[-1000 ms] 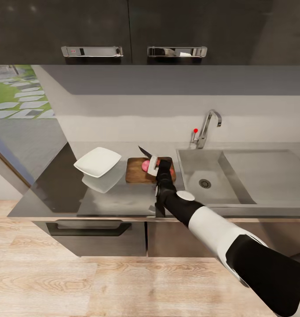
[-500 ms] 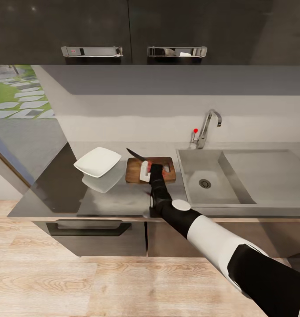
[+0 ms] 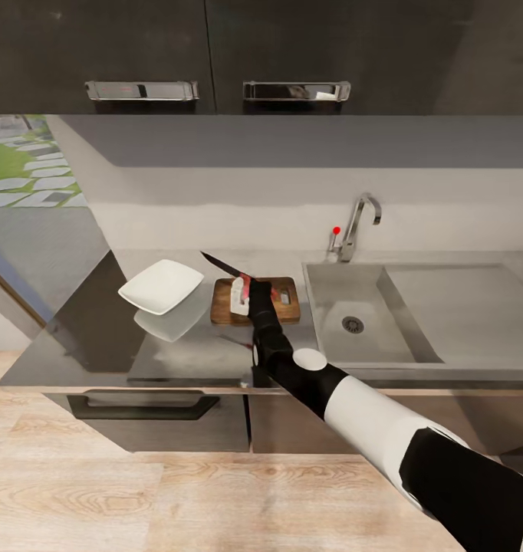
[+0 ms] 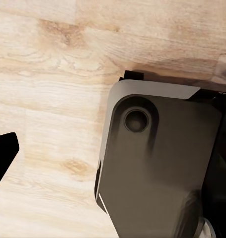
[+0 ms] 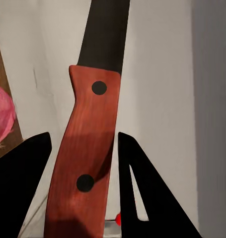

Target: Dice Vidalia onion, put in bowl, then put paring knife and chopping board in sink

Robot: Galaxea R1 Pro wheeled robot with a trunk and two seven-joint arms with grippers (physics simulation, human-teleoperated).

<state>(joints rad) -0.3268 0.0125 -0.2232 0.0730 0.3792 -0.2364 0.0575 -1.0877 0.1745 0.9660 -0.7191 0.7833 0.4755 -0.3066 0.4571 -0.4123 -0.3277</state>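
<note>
The dark wooden chopping board [image 3: 281,310] lies on the grey countertop [image 3: 192,349] between the white bowl [image 3: 160,286] and the sink [image 3: 346,295]. My right gripper [image 3: 241,294] hovers over the board's left end, shut on the paring knife [image 3: 223,267], whose dark blade points up-left toward the bowl. In the right wrist view the red handle [image 5: 88,148] sits between the two black fingers [image 5: 28,163], and the pink onion [image 5: 1,121] shows at the edge on the board. One dark fingertip [image 4: 3,153] of my left gripper hangs over the wooden floor.
A chrome faucet [image 3: 356,222] with a red dot stands behind the basin, and the steel drainboard [image 3: 461,307] lies to its right. Dark wall cabinets [image 3: 215,46] hang above. A drawer handle [image 3: 143,405] sits below the counter edge. My base [image 4: 157,168] rests on the floor.
My right gripper has carried the knife leftward from over the onion to the board's left end. The whole head view has also shifted slightly.
</note>
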